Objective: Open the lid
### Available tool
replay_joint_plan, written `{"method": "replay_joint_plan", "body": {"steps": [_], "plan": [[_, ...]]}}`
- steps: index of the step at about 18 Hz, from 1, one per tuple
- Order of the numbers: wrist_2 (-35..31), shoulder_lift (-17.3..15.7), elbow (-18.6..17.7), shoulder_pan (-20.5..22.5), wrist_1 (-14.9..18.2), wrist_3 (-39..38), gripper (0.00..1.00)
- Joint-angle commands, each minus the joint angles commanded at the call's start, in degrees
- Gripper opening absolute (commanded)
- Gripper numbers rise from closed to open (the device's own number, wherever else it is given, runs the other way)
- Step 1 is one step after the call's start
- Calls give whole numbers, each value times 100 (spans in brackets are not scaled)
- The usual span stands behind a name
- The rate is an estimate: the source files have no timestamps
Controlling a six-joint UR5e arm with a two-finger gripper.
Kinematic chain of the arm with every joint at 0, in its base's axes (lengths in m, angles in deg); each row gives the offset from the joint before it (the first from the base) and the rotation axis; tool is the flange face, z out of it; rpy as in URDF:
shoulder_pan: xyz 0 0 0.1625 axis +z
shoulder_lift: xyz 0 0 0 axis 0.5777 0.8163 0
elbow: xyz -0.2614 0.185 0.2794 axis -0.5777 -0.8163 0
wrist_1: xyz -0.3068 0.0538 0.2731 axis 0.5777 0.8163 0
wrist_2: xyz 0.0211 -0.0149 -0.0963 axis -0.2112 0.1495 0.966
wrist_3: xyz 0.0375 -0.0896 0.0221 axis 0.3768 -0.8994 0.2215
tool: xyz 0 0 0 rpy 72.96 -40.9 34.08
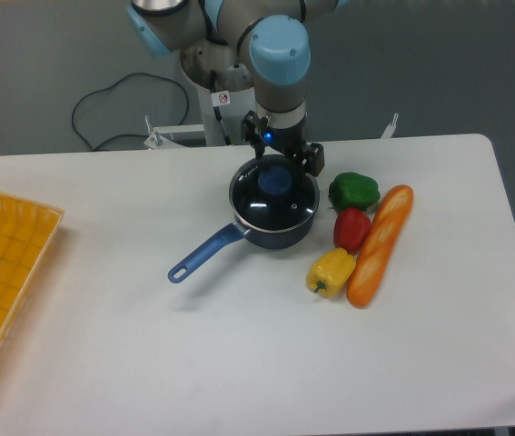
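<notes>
Taking the saucepan [273, 227] near the middle of the white table [239, 345] as the landmark: far to its left, at the table's edge, lies a yellow grid tray [3, 263]. The pan's long blue handle [204, 254] runs out to its lower left. The lid [273, 202] sits closed on the saucepan, its blue knob [275, 179] at the centre. The gripper [280, 166] hangs directly above the pan, its fingers open and still higher than the knob, not touching it. Just right of the saucepan sit a green pepper [354, 190], a red pepper [351, 228] and, lower, a yellow pepper [330, 272], with a long bread loaf [380, 243] beside them farthest right.
</notes>
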Motion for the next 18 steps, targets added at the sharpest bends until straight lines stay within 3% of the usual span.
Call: {"method": "replay_joint_plan", "body": {"steps": [18], "plan": [[194,27,-228,53,-88,141,100]]}}
